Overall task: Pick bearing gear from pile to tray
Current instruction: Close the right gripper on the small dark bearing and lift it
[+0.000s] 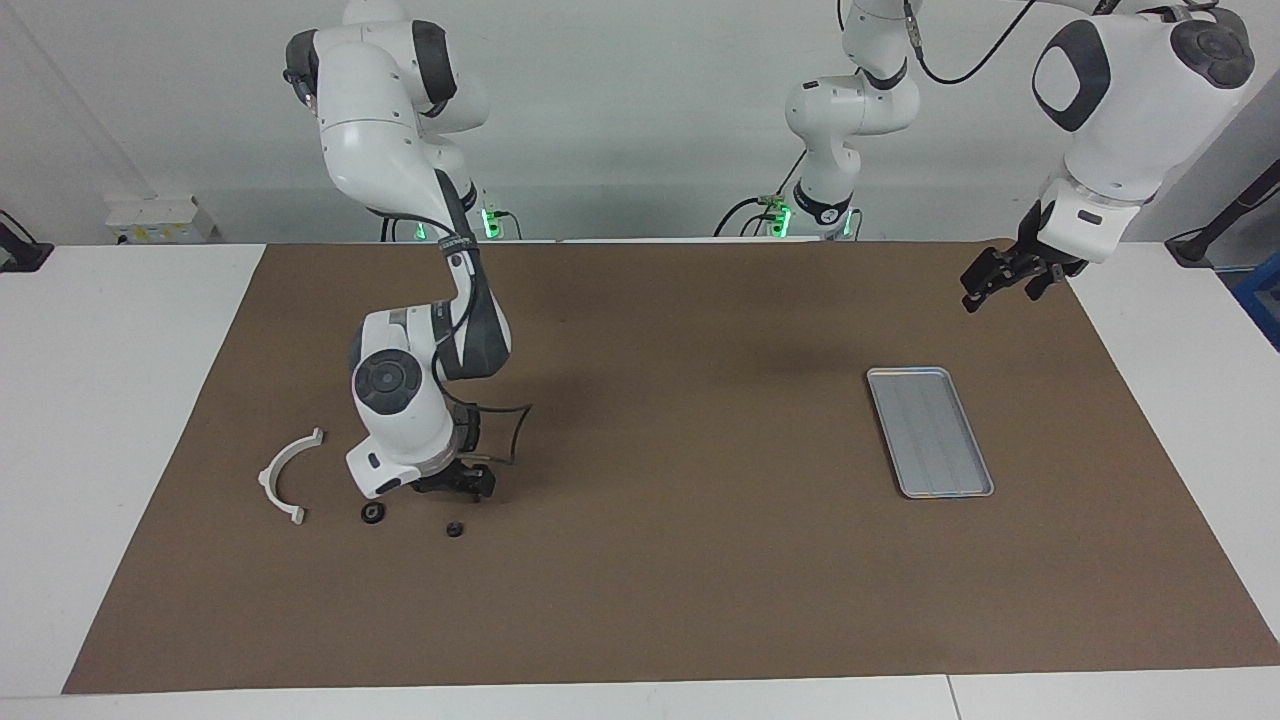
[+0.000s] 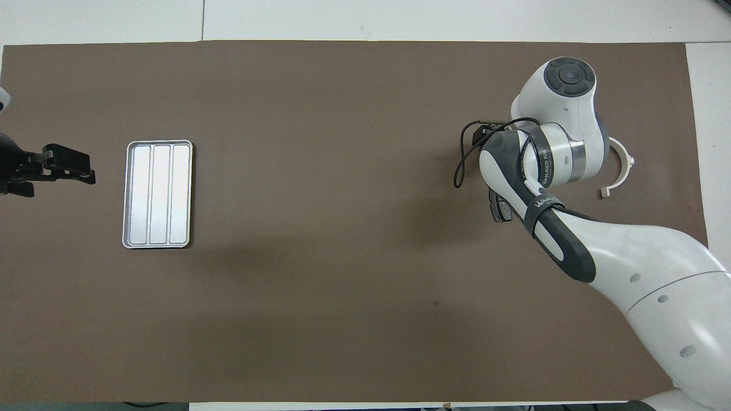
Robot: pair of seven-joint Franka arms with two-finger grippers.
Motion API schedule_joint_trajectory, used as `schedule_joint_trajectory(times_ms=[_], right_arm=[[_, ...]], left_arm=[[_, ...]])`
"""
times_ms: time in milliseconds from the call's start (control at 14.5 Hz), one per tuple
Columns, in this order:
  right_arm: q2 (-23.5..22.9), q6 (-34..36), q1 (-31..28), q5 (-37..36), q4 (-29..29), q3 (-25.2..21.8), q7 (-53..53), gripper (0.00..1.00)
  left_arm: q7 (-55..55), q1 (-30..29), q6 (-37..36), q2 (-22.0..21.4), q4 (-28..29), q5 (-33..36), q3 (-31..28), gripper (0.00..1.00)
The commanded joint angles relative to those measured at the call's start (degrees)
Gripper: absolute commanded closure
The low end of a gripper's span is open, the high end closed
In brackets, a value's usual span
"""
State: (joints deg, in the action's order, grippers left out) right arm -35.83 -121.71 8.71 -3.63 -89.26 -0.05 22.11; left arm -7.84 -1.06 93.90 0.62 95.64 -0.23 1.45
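The pile lies toward the right arm's end of the table. It holds a white curved arc [image 1: 288, 473] and two small black round pieces [image 1: 373, 513] [image 1: 455, 529]. My right gripper [image 1: 462, 483] is low over the mat beside these round pieces. In the overhead view the right arm hides its gripper and the round pieces. The arc [image 2: 621, 170] shows beside the arm, and a dark grey piece [image 2: 498, 208] peeks out at the arm's edge. The silver ribbed tray [image 1: 928, 430] [image 2: 157, 194] holds nothing. My left gripper [image 1: 1010, 280] [image 2: 65, 166] waits, raised and open, beside the tray.
A brown mat [image 1: 680, 560] covers most of the white table. A black cable [image 1: 515, 430] loops off the right arm's wrist near the pile.
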Motion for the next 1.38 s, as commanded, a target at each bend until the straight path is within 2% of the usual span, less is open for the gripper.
schedule_joint_trajectory(times_ms=[0,344,551,826,1240,1309], right_arm=[[-3.02,0.51,0.17,-1.03,4.53,0.05,1.44,0.00],[-5.22,1.56,0.17,-2.17,9.45,0.13,1.35,0.00],[-5.40,0.52,-0.18,-2.00,9.54,0.13,1.35,0.00],[-5.40,-2.21,-0.71,-0.95,9.10,0.22,1.35,0.06],[-6.63,-0.28,-0.62,1.08,10.07,0.13,1.97,0.09],[-6.71,-0.37,-0.62,1.17,10.07,0.13,2.06,0.12]], left_arm=[[0.19,0.71,-0.83,-0.79,0.17,-0.12,-0.66,0.00],[0.19,0.71,-0.83,-0.70,0.17,-0.12,-0.66,0.00],[0.19,0.71,-0.83,-0.70,0.16,-0.12,-0.66,0.00],[0.19,0.71,-0.83,-0.79,0.17,-0.12,-0.66,0.00],[0.19,0.71,-0.74,-0.70,0.17,-0.12,-0.66,0.00],[0.19,0.71,-0.82,-0.70,0.17,-0.12,-0.66,0.00]])
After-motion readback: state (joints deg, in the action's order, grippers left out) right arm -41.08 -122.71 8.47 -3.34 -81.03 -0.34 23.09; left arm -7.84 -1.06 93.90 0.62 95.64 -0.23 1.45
